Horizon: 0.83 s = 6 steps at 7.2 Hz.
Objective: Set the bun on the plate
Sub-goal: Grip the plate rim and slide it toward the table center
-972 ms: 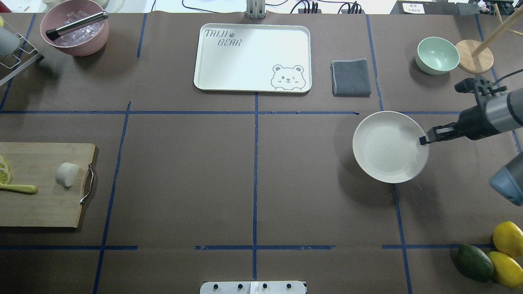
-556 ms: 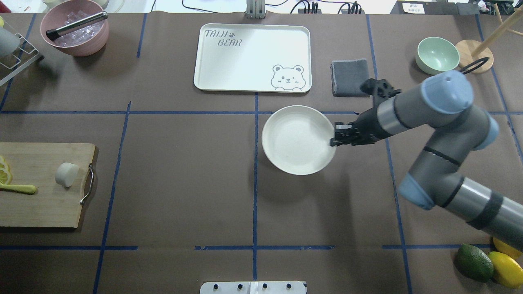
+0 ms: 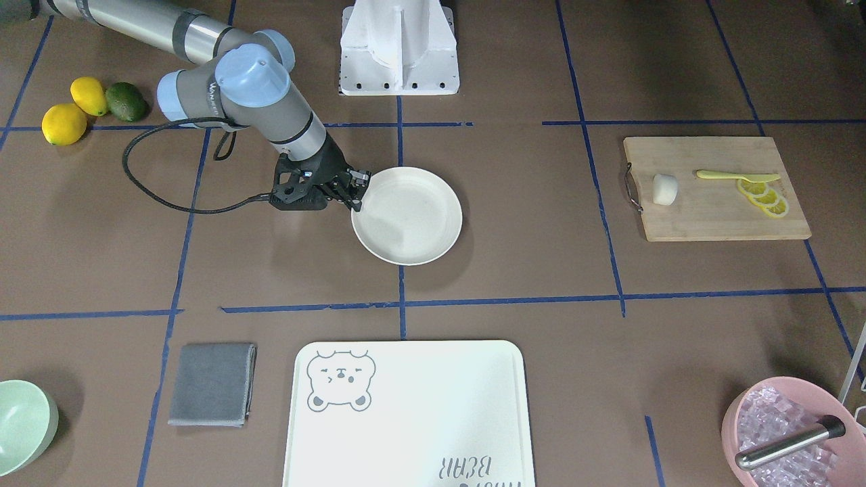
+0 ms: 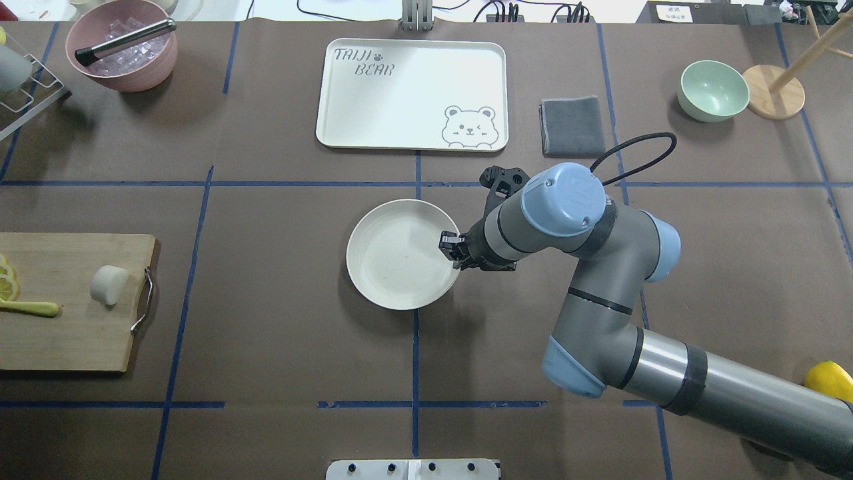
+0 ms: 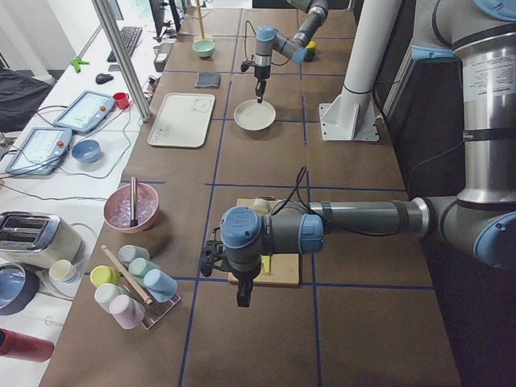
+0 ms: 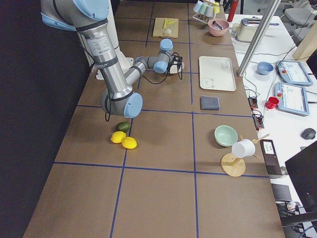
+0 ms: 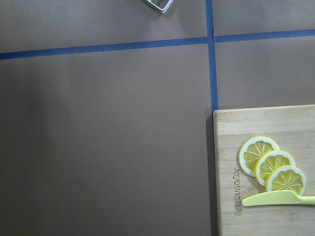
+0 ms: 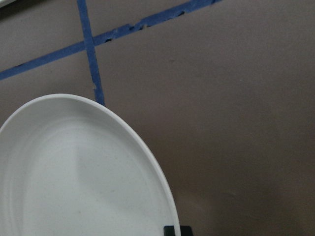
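Observation:
The bun (image 4: 109,285) is a small white lump lying on the wooden cutting board (image 4: 66,333) at the table's left, also seen in the front view (image 3: 664,189). The cream plate (image 4: 400,255) is near the table's centre, over a blue tape line. My right gripper (image 4: 453,250) is shut on the plate's right rim; in the front view the gripper (image 3: 358,193) pinches the plate (image 3: 408,216). The right wrist view shows the plate rim (image 8: 147,152) close up. My left gripper (image 5: 242,298) hangs pointing down beside the board's end; I cannot tell whether it is open or shut.
Lemon slices (image 7: 270,167) and a yellow knife (image 7: 275,199) lie on the board. At the back are a bear tray (image 4: 412,93), a grey cloth (image 4: 572,125), a green bowl (image 4: 712,90) and a pink ice bowl (image 4: 121,45). Lemons and an avocado (image 3: 125,101) sit near the right arm.
My right gripper has carried the plate leftward from the table's right side to the centre. The bun has stayed on the board.

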Each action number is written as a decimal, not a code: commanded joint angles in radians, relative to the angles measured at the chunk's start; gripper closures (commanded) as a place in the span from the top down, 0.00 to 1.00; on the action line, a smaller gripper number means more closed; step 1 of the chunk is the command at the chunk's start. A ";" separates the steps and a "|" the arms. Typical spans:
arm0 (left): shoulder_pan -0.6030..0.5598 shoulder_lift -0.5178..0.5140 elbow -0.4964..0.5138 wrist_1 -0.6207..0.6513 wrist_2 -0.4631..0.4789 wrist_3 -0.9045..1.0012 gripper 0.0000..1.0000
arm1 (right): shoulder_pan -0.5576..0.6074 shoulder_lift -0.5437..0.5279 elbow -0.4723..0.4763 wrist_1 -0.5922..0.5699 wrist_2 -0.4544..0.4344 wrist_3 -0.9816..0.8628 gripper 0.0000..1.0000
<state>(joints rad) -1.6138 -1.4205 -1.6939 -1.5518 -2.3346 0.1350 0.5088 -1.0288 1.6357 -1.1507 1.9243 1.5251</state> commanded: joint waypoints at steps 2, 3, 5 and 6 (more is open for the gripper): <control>0.005 0.000 0.000 -0.001 -0.028 -0.002 1.00 | -0.007 -0.004 -0.004 -0.015 -0.011 -0.008 1.00; 0.005 0.000 0.000 -0.002 -0.028 0.000 1.00 | 0.028 -0.002 0.009 -0.055 0.005 -0.013 1.00; 0.005 -0.002 -0.003 -0.007 -0.028 0.000 1.00 | 0.147 -0.007 0.093 -0.284 0.086 -0.224 1.00; 0.011 -0.003 -0.003 -0.008 -0.028 -0.002 1.00 | 0.218 -0.010 0.122 -0.390 0.110 -0.352 1.00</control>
<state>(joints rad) -1.6073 -1.4219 -1.6957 -1.5579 -2.3621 0.1346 0.6430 -1.0350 1.7146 -1.4017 1.9956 1.3287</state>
